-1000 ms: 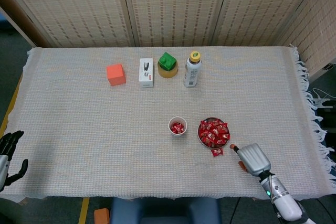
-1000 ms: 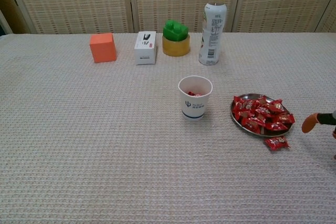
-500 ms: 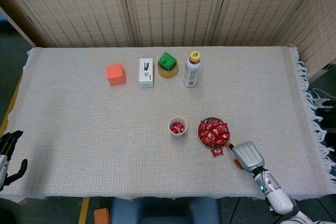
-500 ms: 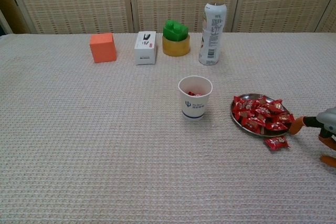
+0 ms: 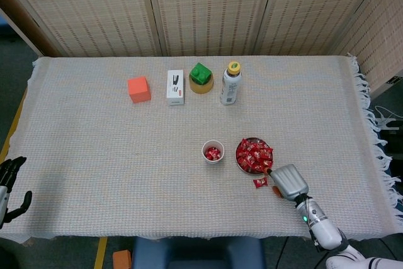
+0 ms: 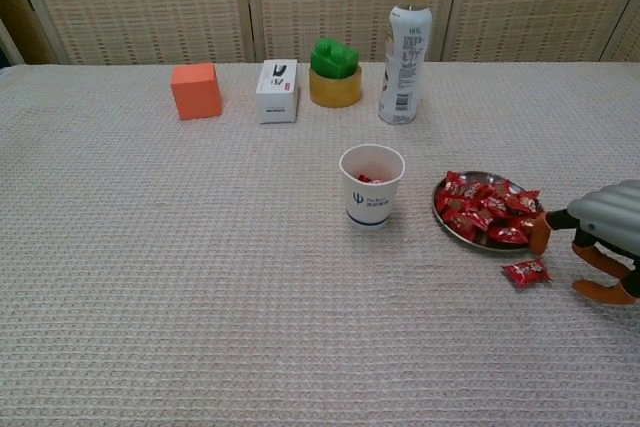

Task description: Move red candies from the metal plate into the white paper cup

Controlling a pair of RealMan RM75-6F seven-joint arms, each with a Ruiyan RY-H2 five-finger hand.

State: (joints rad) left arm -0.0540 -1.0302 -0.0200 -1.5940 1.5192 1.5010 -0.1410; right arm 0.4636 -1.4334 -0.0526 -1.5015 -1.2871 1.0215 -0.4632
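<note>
Where the desk runs nearest to us under its pale woven cloth, we see our left hand at the far left edge in the head view, dark fingers parted and holding nothing, well apart from everything else. On the opposite side our right hand reaches in over the cloth, its grey back toward the head camera; in the chest view its orange-tipped fingers are spread with nothing between them, and one tip sits right at the near-right rim of the metal plate, though we cannot tell whether it presses the rim or only stands just beside it. One loose red candy lies on the cloth just in front of the plate, just left of the reaching hand and not gripped. The plate itself carries a heap of red candies. Just to its left stands the white paper cup, upright, with a few red candies showing inside it. Farther back along the desk stands a row: an orange cube at the left, then a white box, then a green block sitting on a yellow round base, and at the right a bottle with a yellow cap, upright. Behind the desk stand woven screen panels.
</note>
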